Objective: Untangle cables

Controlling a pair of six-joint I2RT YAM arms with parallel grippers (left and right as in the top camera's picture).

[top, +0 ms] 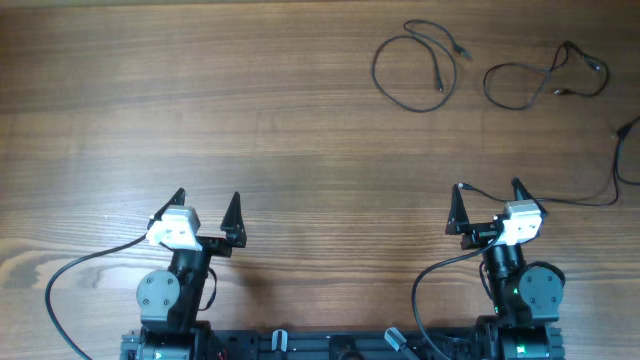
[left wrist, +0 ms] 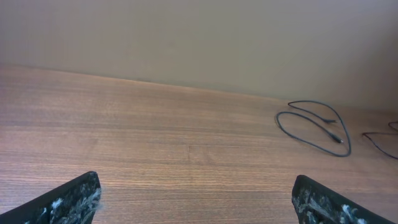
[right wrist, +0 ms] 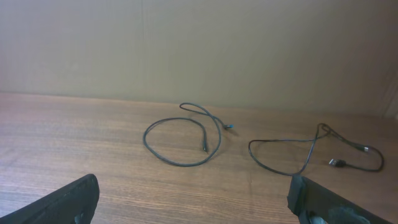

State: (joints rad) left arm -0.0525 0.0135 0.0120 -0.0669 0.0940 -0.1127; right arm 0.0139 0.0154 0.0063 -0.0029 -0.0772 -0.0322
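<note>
I'm holding left gripper (top: pixel 208 196) and right gripper (top: pixel 487 187) jaws wide apart, empty; left cable (top: pixel 376 70) lying looped, right cable (top: pixel 487 85) stretching sideways, plugs pointing different ways.

Far-R cable (top: pixel 615 155) partly off-frame, overhead view; plug types unclear

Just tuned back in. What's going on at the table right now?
Nothing is being handled at this moment. The left gripper and the right gripper both sit open and empty near the robot's edge of the table. Two thin black cables lie on the far right part of the table: one loose loop and a second loop to its right. They lie apart and are not knotted together. Neither gripper is near them.
</note>
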